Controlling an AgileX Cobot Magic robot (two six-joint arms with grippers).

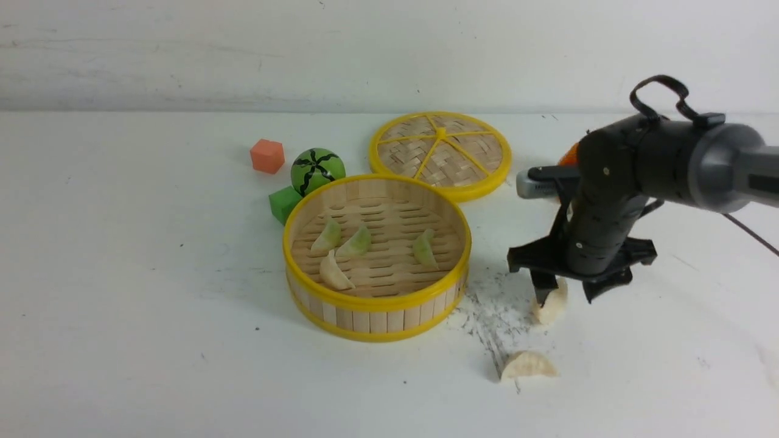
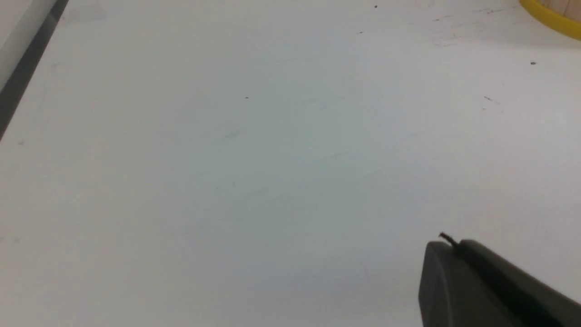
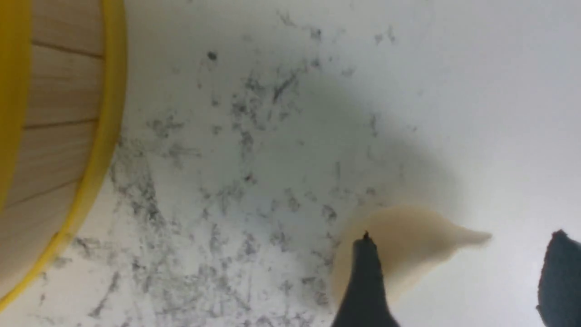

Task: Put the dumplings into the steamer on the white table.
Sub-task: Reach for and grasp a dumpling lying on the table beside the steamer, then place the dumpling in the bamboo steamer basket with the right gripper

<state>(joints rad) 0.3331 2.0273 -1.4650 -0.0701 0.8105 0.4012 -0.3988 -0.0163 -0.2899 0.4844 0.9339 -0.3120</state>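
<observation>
r claw spread astride cream dumpling; steamer close by.

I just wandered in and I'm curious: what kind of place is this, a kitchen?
Probably a robot test bench, not a kitchen: a scuffed white table, a black right gripper over a cream dumpling, and playthings, a toy watermelon and an orange block, near a bamboo steamer.

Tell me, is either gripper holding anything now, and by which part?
Nothing is held. The right gripper stands open around a cream dumpling on the table; the left gripper is shut on nothing.
</observation>
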